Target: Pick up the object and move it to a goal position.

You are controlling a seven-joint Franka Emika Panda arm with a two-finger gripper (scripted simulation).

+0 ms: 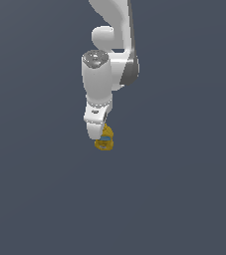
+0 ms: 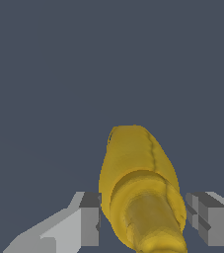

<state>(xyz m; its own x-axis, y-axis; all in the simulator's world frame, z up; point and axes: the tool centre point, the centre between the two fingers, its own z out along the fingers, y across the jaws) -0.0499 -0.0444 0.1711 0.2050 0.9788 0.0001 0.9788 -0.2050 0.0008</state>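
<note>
Small yellow squat bottle with blue label band (image 1: pixel 105 139): sits between the fingers of the white claw (image 1: pixel 101 138), pinched on both sides. In the exterior view the white robot arm (image 1: pixel 104 74) and claw cover its upper part; only the lower body and a patch of blue show. The wrist view gives the bottle's yellow body (image 2: pixel 140 192) lengthwise between two grey finger pads (image 2: pixel 90 217), label hidden, near end cut off. Whether it touches the dark grey tabletop (image 1: pixel 184 199) cannot be told.
</note>
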